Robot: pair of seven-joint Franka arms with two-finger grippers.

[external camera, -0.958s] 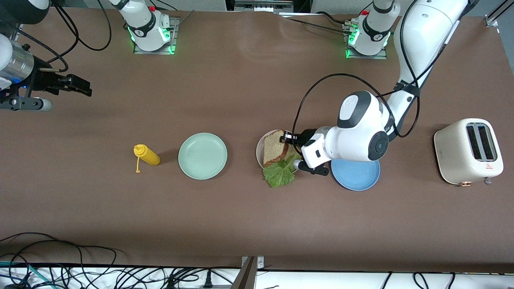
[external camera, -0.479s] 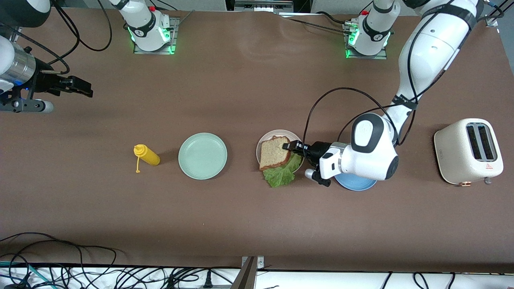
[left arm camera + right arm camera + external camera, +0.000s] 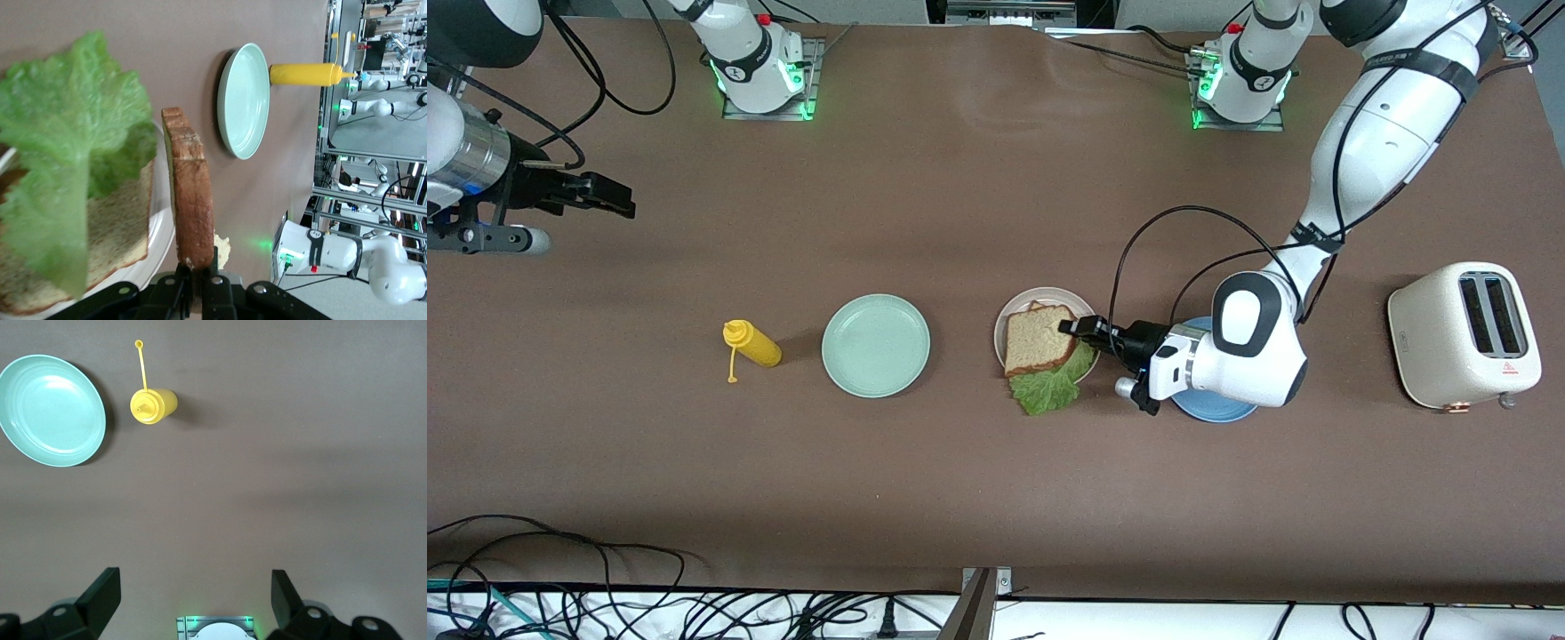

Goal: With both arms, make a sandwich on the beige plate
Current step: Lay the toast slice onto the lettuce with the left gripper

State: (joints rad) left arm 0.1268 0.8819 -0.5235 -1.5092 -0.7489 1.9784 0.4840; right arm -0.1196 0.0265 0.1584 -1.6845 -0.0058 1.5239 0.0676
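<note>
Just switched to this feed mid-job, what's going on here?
The left gripper is shut on the top bread slice, laying it over the lettuce leaf and bottom slice on the beige plate. The right gripper waits open over bare table at the right arm's end.

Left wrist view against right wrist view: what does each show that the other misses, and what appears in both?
Only the left wrist view shows the sandwich parts: the left gripper shut on the top bread slice, held nearly flat over the lettuce, the lower slice and the beige plate. It also catches other robot arms in the background.

Only the right wrist view shows the right gripper, open, waiting over bare table.

Both show the green plate and the yellow bottle beside it.
</note>
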